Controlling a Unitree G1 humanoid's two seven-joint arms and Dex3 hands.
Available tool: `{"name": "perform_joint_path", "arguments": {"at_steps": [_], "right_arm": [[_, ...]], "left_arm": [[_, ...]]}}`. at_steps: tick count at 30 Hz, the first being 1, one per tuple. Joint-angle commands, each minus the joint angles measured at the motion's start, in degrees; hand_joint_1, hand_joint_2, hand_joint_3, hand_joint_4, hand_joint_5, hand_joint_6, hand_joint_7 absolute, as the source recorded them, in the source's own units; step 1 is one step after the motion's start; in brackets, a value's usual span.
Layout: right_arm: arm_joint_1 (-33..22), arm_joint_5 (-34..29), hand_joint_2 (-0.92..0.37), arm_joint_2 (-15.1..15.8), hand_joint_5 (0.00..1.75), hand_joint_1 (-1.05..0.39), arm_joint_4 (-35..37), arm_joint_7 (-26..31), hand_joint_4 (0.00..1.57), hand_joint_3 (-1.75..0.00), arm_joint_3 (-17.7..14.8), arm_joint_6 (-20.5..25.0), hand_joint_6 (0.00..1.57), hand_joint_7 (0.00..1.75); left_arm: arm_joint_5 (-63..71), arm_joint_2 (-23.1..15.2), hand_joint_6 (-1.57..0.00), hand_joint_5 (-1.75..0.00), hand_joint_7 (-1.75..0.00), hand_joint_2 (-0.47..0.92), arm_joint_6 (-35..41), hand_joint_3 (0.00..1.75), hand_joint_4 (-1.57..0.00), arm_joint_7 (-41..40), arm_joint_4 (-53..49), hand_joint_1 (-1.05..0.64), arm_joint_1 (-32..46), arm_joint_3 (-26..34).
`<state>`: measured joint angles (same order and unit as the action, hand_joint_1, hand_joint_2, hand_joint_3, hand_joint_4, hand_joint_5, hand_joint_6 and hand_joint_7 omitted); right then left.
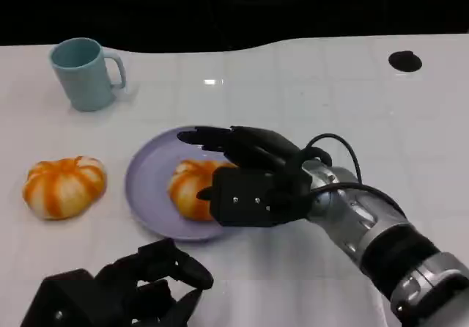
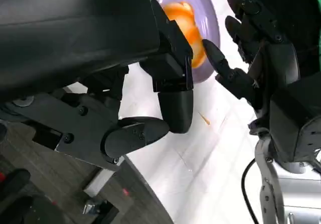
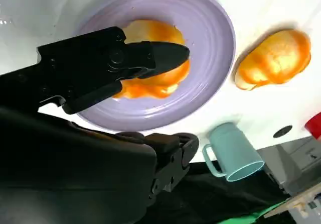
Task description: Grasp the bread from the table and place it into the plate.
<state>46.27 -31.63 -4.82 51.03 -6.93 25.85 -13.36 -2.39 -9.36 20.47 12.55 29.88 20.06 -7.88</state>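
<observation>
a round orange-and-white striped bread roll [image 1: 192, 186] lies inside the flat lavender plate [image 1: 146, 180] at the centre of the head view, on the white table [image 1: 293, 100]. the right hand [image 1: 253, 177] sits over the roll's right side, black fingers [image 1: 212, 138] stretched out above it toward the upper left; in the right wrist view the fingers [image 3: 150, 58] stand apart over the roll [image 3: 155, 78], but i cannot tell whether they touch or grip it. the left hand [image 1: 124, 290] rests at the lower left of the frame, fingers curled in, holding nothing. a second, similar orange striped roll [image 1: 64, 186] lies on the table left of the plate, well apart. a pale teal mug [image 1: 82, 72] stands upright in the upper left
</observation>
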Motion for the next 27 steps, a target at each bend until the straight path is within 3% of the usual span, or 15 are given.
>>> {"name": "perform_joint_path", "arguments": {"at_steps": [1,12,23,25,27], "right_arm": [[-1.6,0.6,-0.92,1.9,0.0,-0.75,-4.7,-3.0,0.01,-0.35,0.4,2.2,0.14,0.0],[-9.7,-0.8,-0.92,8.6,0.05,-0.73,-21.8,-4.9,0.08,-0.34,1.4,3.7,0.16,0.02],[-22.1,2.8,-0.92,14.8,0.17,-0.68,-39.3,-4.5,0.21,-0.25,-2.5,0.3,0.24,0.05],[-24.2,3.8,-0.92,15.9,0.54,-0.67,-41.8,-4.8,0.07,-0.24,-3.5,-0.4,0.26,0.08],[-26.6,5.3,-0.92,16.9,0.71,-0.66,-43.9,-4.8,0.02,-0.24,-4.7,-1.5,0.29,0.1]], "left_arm": [[0.8,-0.4,-0.59,-1.75,-1.33,0.8,-1.3,0.69,-0.62,-0.3,-0.6,-0.23,0.2,-0.2],[0.7,-0.1,-0.6,-1.75,-1.32,0.81,-1.1,0.66,-0.62,-0.2,-0.5,-0.24,0.4,0.0],[1.0,-0.3,-0.6,-1.75,-1.33,0.82,-1.8,0.65,-0.67,-0.1,-1.0,-0.25,0.3,0.0],[1.0,-0.2,-0.6,-1.75,-1.33,0.82,-1.8,0.65,-0.67,-0.1,-1.0,-0.24,0.2,0.0],[0.7,0.0,-0.6,-1.75,-1.33,0.82,-1.6,0.66,-0.67,-0.1,-1.1,-0.23,0.2,0.1]]}}
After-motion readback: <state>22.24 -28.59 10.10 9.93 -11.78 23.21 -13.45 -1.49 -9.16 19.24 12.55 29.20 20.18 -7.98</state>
